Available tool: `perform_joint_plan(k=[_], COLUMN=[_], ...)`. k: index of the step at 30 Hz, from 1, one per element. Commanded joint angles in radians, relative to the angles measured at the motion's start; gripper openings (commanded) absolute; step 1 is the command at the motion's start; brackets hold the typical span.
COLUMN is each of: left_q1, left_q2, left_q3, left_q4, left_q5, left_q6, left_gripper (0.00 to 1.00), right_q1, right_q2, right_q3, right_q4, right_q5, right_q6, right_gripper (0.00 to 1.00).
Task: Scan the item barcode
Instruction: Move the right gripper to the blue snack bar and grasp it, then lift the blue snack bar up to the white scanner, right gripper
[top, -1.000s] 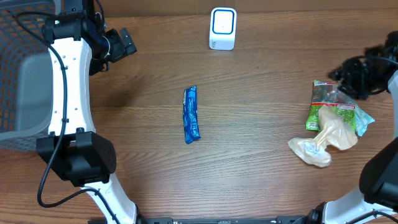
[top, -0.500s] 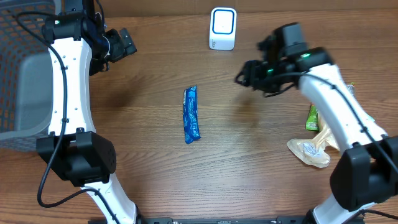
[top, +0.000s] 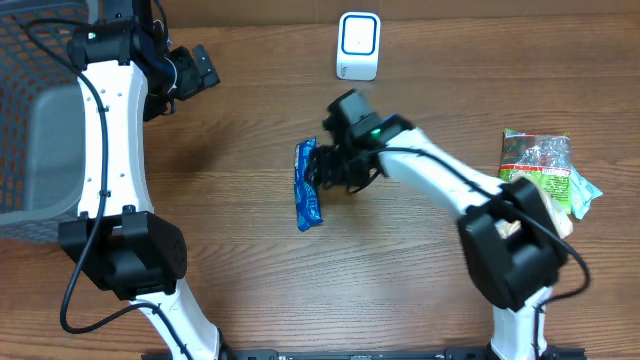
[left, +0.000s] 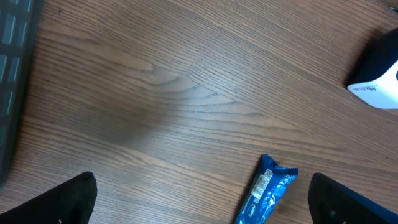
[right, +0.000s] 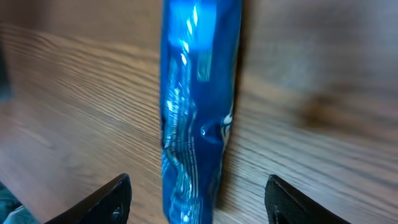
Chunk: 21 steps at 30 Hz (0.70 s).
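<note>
Blue packet (top: 308, 186): lies flat near the middle of the desk, long and thin, its long axis running away from the robot; shiny crinkled wrapper, no barcode readable.
desk (top: 400, 290): brown wood grain, carries everything.
basket (top: 30, 100): grey mesh, at the far left edge, well apart from the packet.
left arm (top: 105, 130): white, reaches to the far left corner of the desk, well apart from the packet.
right arm (top: 440, 175): white, stretched across the desk to the packet's middle.
snack bags (top: 540, 160): green one and a pale one, at the right edge, partly hidden by the right arm.
scanner (top: 358, 45): white box, far edge of the desk, beyond the packet.
left jaws: wide apart, holding nothing, bare desk between them.
right jaws: spread apart above the packet; in the wrist view the fingertips (right: 115, 199) stand on either side of it with a gap on each side, not gripping.
</note>
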Motion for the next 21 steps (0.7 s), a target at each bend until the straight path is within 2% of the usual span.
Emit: perform_joint_plan(k=[1, 5, 10, 15, 19, 20, 21], left_q1=[-0.003, -0.003, -0.003, -0.003, -0.003, -0.003, -0.003], left_q2=[0.003, 0.003, 0.003, 0.003, 0.003, 0.003, 0.003], left_q3=[-0.003, -0.003, -0.003, -0.003, -0.003, -0.003, -0.003], left_q4=[0.003, 0.003, 0.003, 0.003, 0.003, 0.003, 0.003], left_q5=[0.003, 0.004, 0.003, 0.003, 0.003, 0.004, 0.003], left_q6=[0.022, 0.022, 0.022, 0.022, 0.022, 0.022, 0.022], left_gripper=[1.00, 1.00, 1.00, 1.00, 1.00, 1.00, 1.00], right_q1=[-0.003, 0.011, 0.052, 0.068, 0.065, 0.063, 0.058], right_q2=[0.034, 0.047, 0.085, 0.105, 0.105, 0.105, 0.105], right_q3=[-0.007, -0.007, -0.007, -0.007, -0.007, -0.006, -0.005], right_q4=[0.027, 0.050, 0.080, 0.089, 0.082, 0.082, 0.082], right_q5=[-0.023, -0.035, -0.035, -0.034, -0.038, -0.045, -0.064], right_q6=[0.075, 0.083, 0.165, 0.209, 0.209, 0.208, 0.204], right_gripper=[0.68, 0.65, 0.58, 0.39, 0.09, 0.04, 0.04])
